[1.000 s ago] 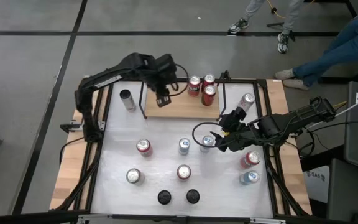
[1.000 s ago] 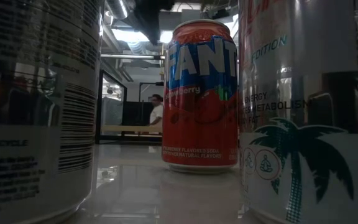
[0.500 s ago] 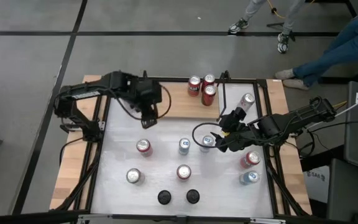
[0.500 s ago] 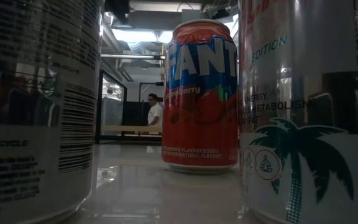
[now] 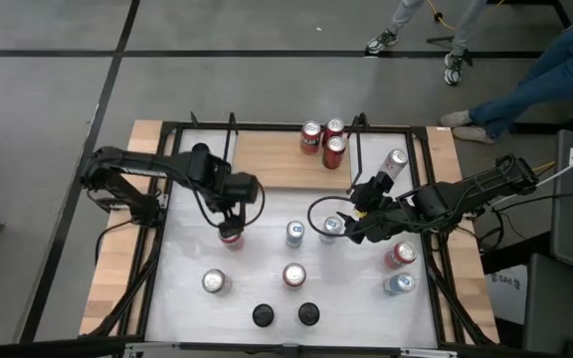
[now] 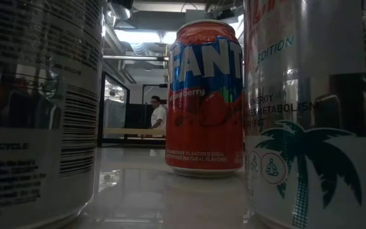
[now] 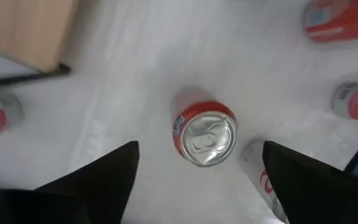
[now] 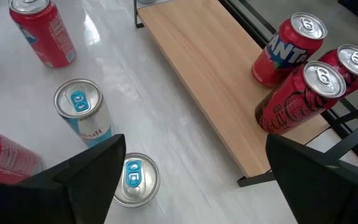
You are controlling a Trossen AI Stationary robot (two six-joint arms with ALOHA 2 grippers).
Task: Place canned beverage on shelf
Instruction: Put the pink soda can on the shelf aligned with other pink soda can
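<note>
Count of items, table seen from above.
Shelf (image 5: pixel 277 159): one, carrying three red cans (image 5: pixel 323 140) at its right end. White tabletop (image 5: pixel 257 273): seven upright cans (image 5: pixel 294 234) with silver tops, plus two black-topped cans (image 5: pixel 285 315) at the near edge. Far right: one more silver can (image 5: pixel 394 162). Arms: two.

The shelf (image 8: pixel 211 74) is pale, matt wood with a fine grain, edged by thin black metal rods. The bench (image 7: pixel 129 68) is smooth, glossy white, mirroring the cans. A red can (image 7: pixel 204 134) has a shiny brushed-metal lid; its printed wall looks glossy.
</note>
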